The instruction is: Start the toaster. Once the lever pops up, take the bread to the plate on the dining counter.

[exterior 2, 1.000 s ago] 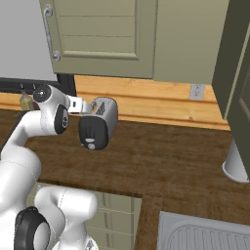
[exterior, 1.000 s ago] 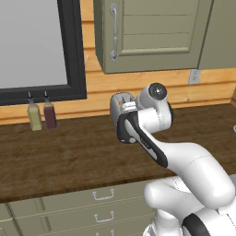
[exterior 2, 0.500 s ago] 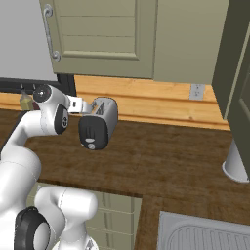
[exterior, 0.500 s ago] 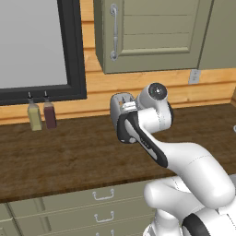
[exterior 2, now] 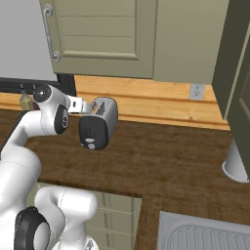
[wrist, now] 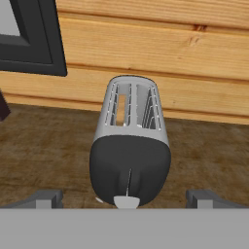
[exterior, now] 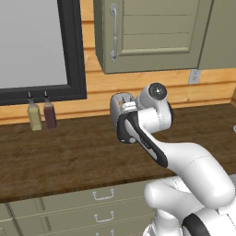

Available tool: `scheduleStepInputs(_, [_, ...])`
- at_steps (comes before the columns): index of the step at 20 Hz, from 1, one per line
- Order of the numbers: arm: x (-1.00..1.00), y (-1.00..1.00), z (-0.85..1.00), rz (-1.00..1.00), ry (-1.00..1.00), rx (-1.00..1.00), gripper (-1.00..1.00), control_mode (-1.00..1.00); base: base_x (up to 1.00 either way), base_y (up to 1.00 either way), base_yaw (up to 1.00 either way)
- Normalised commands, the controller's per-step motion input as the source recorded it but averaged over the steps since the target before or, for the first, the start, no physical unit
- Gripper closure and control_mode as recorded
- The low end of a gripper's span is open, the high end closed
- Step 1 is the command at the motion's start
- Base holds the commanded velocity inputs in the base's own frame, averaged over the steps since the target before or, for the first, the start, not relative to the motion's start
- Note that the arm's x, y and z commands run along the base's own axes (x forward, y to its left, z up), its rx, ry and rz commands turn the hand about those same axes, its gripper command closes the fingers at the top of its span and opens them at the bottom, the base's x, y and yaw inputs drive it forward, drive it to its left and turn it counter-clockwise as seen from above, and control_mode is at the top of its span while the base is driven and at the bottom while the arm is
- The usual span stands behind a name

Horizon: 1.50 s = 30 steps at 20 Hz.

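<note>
On wood counter (exterior 2: 166,161): toaster (exterior 2: 97,124).

wood-plank wall (exterior 2: 161,100), olive cabinets (exterior: 156,34), dark-framed window (exterior: 37,46)

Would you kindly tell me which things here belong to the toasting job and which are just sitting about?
For the job: toaster, bread in its left slot, open gripper.
Just about: two bottles by the window, wall socket, sink.

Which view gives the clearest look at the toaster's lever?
The hand view: the toaster faces it end-on, with the pale lever low on the black panel. The right base view shows that panel obliquely; in the left base view the arm hides part of the toaster.
</note>
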Motion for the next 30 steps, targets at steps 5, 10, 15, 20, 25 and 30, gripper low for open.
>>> scheduleStepInputs(5, [0.00,0.00,0.00,0.00,0.00,0.00,-1.00,-1.00,0.00,0.00,0.00])
scheduleStepInputs(10, [0.00,0.00,0.00,0.00,0.00,0.00,-1.00,-1.00,0.00,0.00,0.00])
scheduleStepInputs(15, [0.00,0.00,0.00,0.00,0.00,0.00,-1.00,-1.00,0.00,0.00,0.00])
scheduleStepInputs(20, [0.00,0.00,0.00,0.00,0.00,0.00,-1.00,-1.00,0.00,0.00,0.00])
scheduleStepInputs(25, [0.00,0.00,0.00,0.00,0.00,0.00,-1.00,-1.00,0.00,0.00,0.00])
scheduleStepInputs(30, [0.00,0.00,0.00,0.00,0.00,0.00,-1.00,-1.00,0.00,0.00,0.00])
